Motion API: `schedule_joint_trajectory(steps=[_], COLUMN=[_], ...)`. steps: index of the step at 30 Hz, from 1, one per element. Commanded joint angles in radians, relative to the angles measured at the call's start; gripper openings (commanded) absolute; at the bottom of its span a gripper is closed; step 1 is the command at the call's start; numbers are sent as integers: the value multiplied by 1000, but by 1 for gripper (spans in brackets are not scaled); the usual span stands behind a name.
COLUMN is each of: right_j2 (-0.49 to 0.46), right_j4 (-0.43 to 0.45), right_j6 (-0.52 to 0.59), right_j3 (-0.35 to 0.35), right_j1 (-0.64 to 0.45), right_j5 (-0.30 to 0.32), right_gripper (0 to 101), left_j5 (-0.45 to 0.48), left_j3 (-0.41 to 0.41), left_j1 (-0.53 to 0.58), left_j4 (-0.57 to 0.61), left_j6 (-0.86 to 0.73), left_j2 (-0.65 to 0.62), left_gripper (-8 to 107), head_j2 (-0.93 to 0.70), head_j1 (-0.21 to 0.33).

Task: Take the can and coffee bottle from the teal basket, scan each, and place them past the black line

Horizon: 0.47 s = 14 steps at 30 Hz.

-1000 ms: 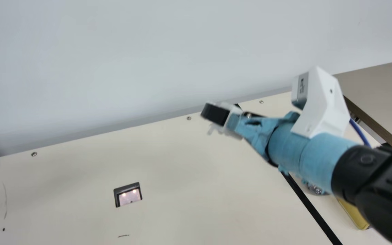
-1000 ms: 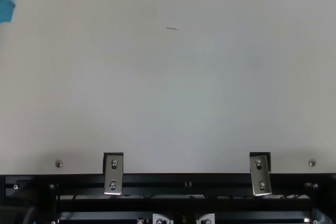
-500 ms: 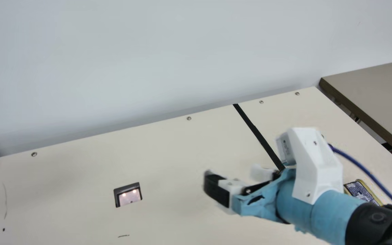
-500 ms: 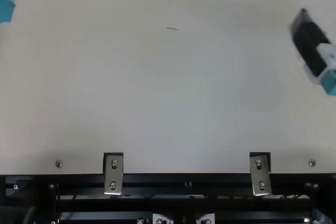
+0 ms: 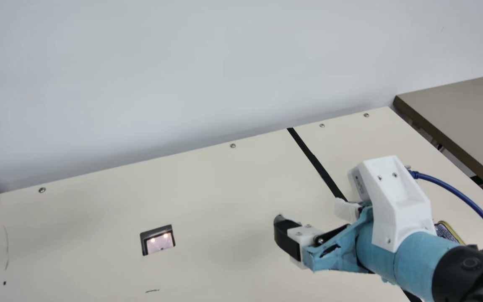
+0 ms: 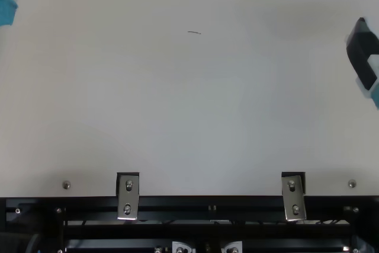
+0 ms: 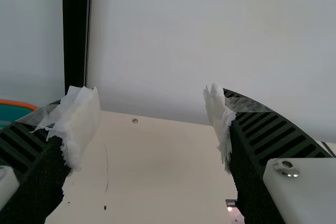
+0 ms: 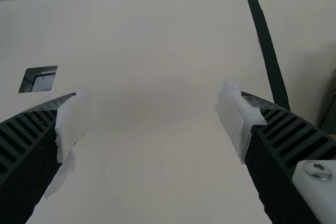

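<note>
In the main view, the cream tabletop (image 5: 208, 188) is backed by a pale wall (image 5: 183, 75), and its far edge is dotted with screws (image 5: 232, 145). A brown-edged table (image 5: 463, 100) is seen at the right.

Can read no word, number or sign. Can spot small dark print on the grey camera housing (image 5: 357, 183), just back from the fingertips of the right gripper (image 5: 309, 212), too small to read. Can also see fine print on the dark blue face of the yellow-edged can (image 5: 446, 232), partly hidden behind that gripper's wrist, equally unreadable.
</note>
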State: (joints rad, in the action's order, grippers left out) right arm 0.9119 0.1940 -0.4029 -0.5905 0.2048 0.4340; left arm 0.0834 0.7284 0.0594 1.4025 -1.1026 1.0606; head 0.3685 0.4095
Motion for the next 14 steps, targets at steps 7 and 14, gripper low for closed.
schedule_joint_trajectory(steps=[7, 14], right_j2=[0, 0], right_j4=[0, 0], right_j6=[0, 0], right_j3=[0, 0], right_j1=[0, 0], right_j5=[0, 0], right_gripper=[101, 101], left_j5=[0, 0], left_j3=[0, 0], left_j1=[0, 0], left_j4=[0, 0], left_j6=[0, 0], left_j2=[0, 0], left_gripper=[90, 90], head_j2=[-5, -5], head_j1=[24, 24])
